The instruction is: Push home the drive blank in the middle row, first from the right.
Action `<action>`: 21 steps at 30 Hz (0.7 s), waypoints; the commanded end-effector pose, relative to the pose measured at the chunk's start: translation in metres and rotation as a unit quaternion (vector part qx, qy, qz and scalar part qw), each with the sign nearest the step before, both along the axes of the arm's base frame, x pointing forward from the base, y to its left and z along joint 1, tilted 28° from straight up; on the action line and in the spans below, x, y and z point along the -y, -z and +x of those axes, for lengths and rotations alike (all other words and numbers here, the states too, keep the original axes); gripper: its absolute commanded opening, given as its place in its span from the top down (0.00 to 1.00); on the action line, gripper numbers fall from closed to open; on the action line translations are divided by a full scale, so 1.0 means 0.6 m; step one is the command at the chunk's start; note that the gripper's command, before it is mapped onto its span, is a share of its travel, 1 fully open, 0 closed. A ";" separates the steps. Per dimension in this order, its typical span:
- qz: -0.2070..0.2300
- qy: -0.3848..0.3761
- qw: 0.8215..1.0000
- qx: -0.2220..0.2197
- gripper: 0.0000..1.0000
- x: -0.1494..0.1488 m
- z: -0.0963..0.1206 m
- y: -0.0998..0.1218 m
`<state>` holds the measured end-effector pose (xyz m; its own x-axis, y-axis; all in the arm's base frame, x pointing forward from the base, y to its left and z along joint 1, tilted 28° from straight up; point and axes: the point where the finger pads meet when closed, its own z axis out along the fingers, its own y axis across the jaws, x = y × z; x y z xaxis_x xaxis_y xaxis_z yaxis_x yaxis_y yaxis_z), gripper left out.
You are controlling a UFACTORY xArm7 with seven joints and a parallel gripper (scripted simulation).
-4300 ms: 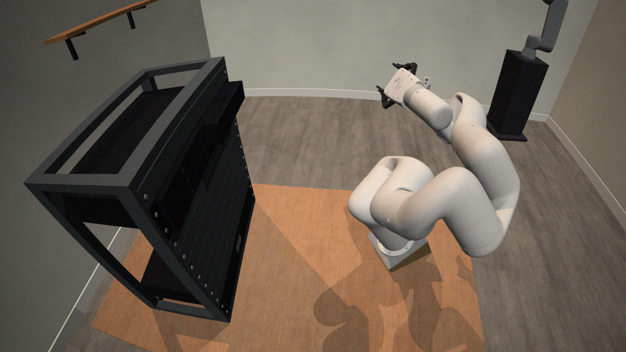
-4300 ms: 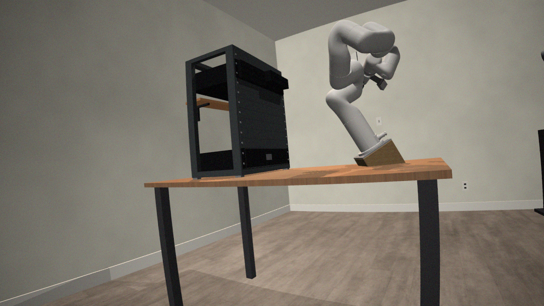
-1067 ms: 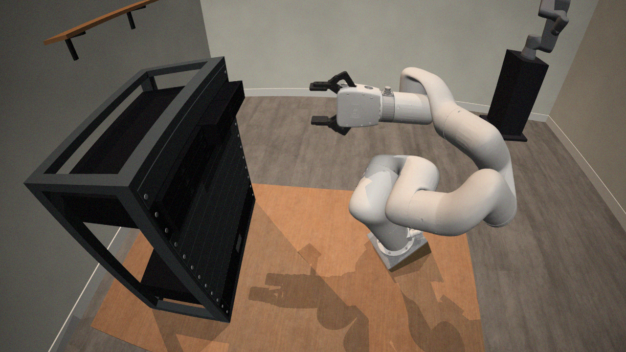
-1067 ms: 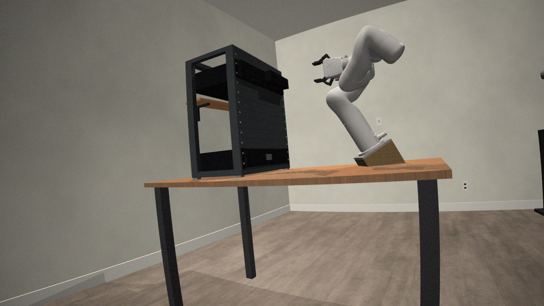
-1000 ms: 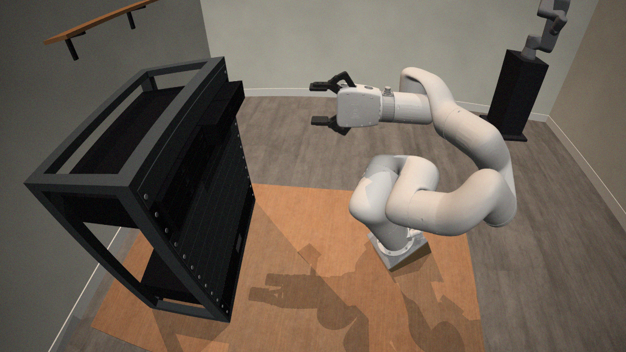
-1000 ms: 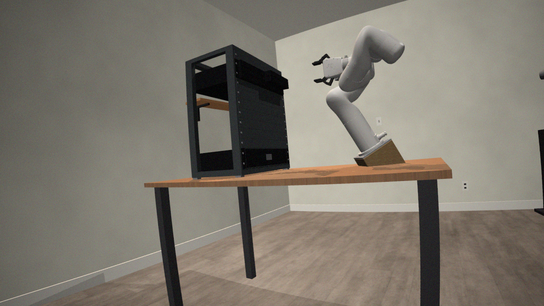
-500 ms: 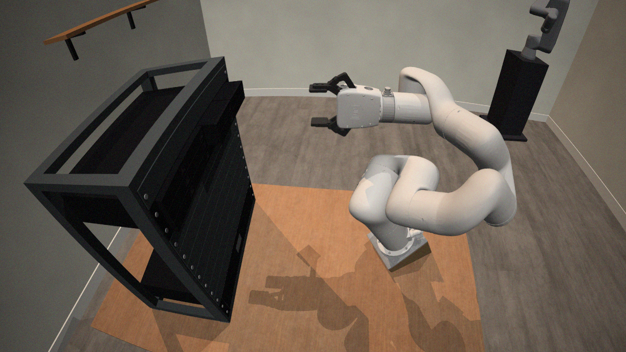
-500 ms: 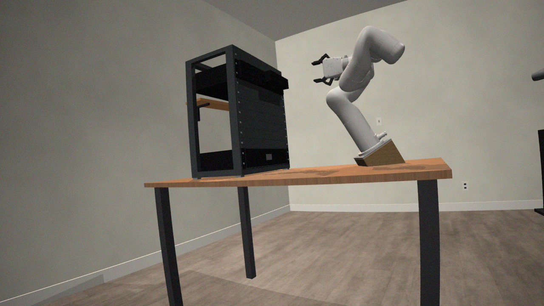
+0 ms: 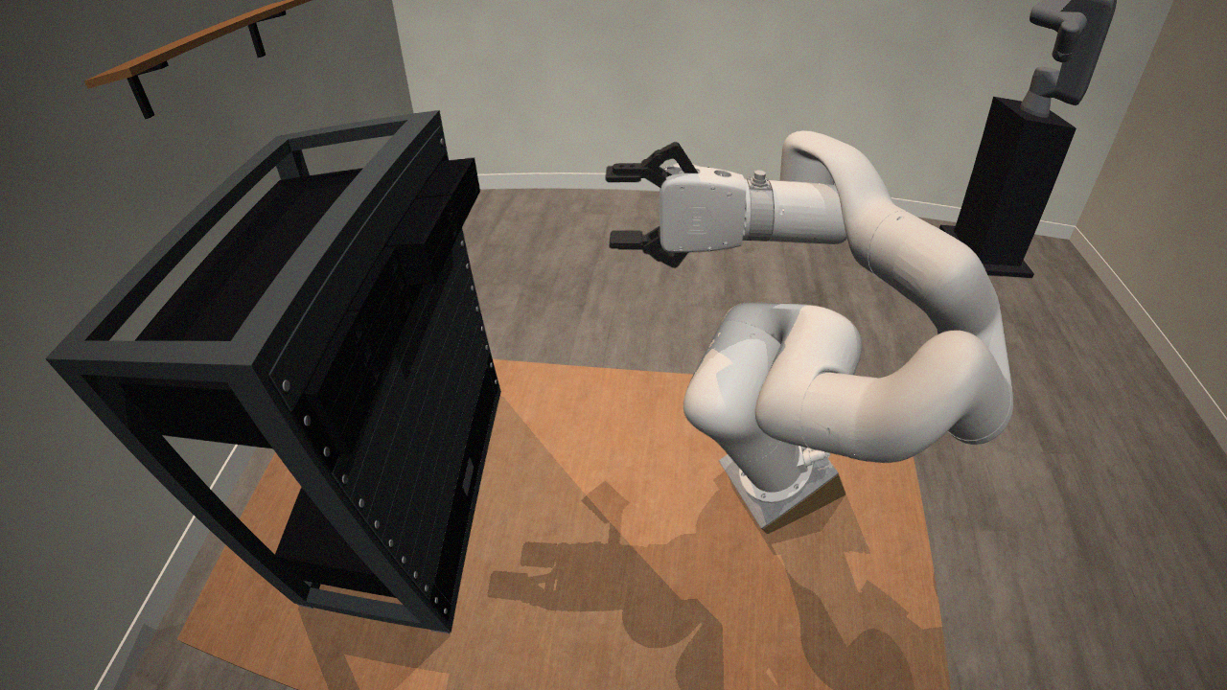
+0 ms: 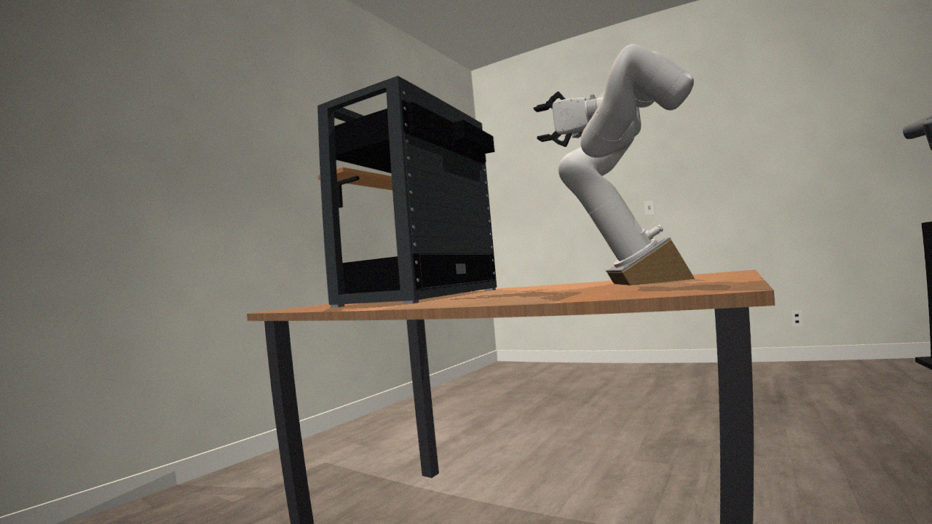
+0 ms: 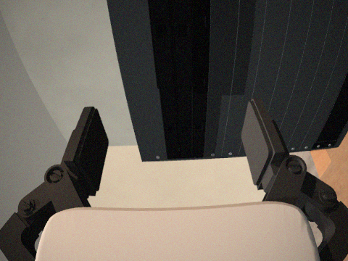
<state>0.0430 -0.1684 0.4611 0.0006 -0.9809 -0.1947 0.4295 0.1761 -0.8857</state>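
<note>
The black rack (image 9: 359,214) (image 10: 395,162) stands on the left part of the wooden table (image 9: 643,446) (image 10: 521,303). The storage chassis (image 9: 450,201) (image 10: 456,133) sits at the rack's top and juts a little from its front. Single drive blanks are too dark to tell apart in the top and exterior views. In the wrist view the rack's front (image 11: 135,54) fills the upper half, with a dark band (image 11: 179,54) and a paler block (image 11: 231,121) standing proud. My gripper (image 9: 615,206) (image 10: 539,122) (image 11: 173,120) is open and empty. It points at the rack's upper front from a clear distance.
The arm's base (image 9: 785,489) (image 10: 652,267) sits on a tilted wedge on the right of the table. A black pedestal (image 9: 1012,184) with a grey device stands on the floor at the back right. A wooden wall shelf (image 9: 188,42) hangs behind the rack.
</note>
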 end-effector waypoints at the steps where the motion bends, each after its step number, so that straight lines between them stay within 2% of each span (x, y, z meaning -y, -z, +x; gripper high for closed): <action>1: -0.001 0.001 1.000 0.000 0.00 0.000 0.000 -0.001; 13: -0.001 0.001 1.000 0.000 0.00 0.000 0.002 -0.002; 21: -0.001 0.000 1.000 0.000 0.00 -0.001 0.024 -0.013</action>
